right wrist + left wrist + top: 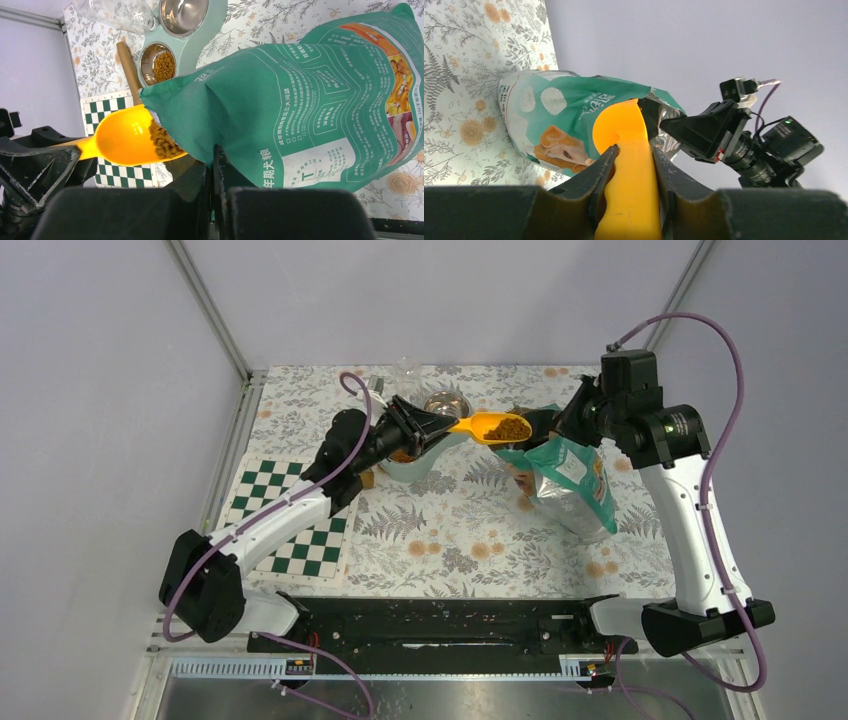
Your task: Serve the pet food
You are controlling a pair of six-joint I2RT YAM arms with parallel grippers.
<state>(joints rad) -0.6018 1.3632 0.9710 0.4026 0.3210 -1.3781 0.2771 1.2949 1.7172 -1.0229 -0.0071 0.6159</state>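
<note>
Clamping scoop [485, 425] in left gripper [634, 152] | pinching bag [300, 100] edge in right gripper [212, 155] | done: kibble [162, 142] scooped, bowl [143, 62] part-filled | to do: tipping into bowl

Brown kibble [512, 428], orange scoop [480, 424], teal/silver bag [572, 478], floral cloth [470, 525], green-white chk board [300, 530].

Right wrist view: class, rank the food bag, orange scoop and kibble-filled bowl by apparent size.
1. food bag
2. orange scoop
3. kibble-filled bowl, though it sits farther from the camera, so its true size is unsure.
</note>
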